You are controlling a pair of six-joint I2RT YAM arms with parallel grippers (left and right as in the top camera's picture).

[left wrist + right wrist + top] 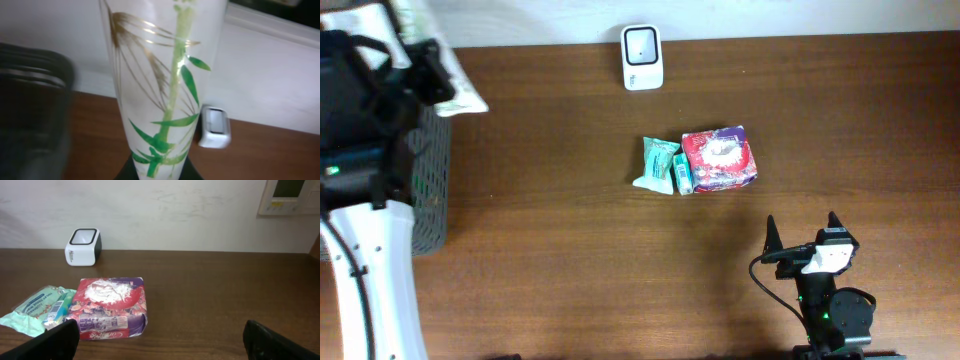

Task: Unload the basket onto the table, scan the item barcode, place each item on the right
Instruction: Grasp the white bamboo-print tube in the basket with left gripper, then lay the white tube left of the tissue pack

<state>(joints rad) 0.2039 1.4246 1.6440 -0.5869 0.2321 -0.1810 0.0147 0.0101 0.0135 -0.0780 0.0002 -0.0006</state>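
**Table** [570, 280]: a brown wooden surface that bears everything below.

**Left arm** [370, 270]: a white-and-black arm reaching to the far left corner, above the basket.

**Basket** [432, 190]: a dark mesh bin at the table's left edge. It appears as a blurred dark mass on the left of the left wrist view.

**Bamboo-print packet** [165, 75]: the item in hand, white with green stems and gold leaves. It is held roughly level in the left gripper [157, 174], whose fingers are clamped on one end. It fills the left wrist view and is well apart from the scanner. No barcode is visible on the face shown.

**Red packet** [720, 160]: lies flat at mid-table, untouched.

**Green packet** [655, 165]: lies just beside the red packet, on its left in the overhead view, with a small teal tube [682, 176] between them.

**Right gripper** [802, 225]: parked at the near edge with its jaws spread wide and holding nothing.

**Scanner** [642, 57]: a small white unit at the far edge, with its dark window facing up.

**Step**: pickup appears complete and transport to the scanner is not yet done. The next move probably calls for carrying the packet rightward and laying it on the table beside the green packet, then turning it so that its barcode faces down toward the window.
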